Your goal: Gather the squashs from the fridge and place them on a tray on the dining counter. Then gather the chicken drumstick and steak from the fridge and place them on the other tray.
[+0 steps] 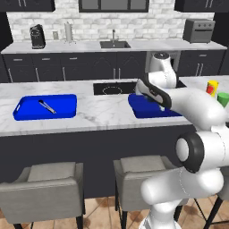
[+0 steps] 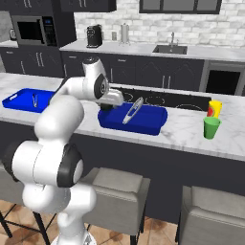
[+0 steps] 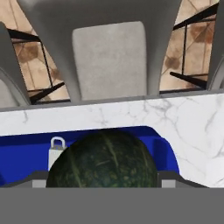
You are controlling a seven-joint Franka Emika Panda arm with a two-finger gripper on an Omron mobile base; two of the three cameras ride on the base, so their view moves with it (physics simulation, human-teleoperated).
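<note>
The end effector (image 3: 105,186) is clamped wide on a dark green squash (image 3: 103,159), which sits between its tips. Directly beneath lies the blue tray (image 3: 26,155) on the marble bench (image 3: 192,127), so release looks like a short drop.

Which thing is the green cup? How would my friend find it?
Find the long white marble dining counter with the stools in front. Past the blue tray under the robot's hand, towards the right end, stands a plain green cup. Its neighbour just behind is yellow and red; this cup is all green.
</note>
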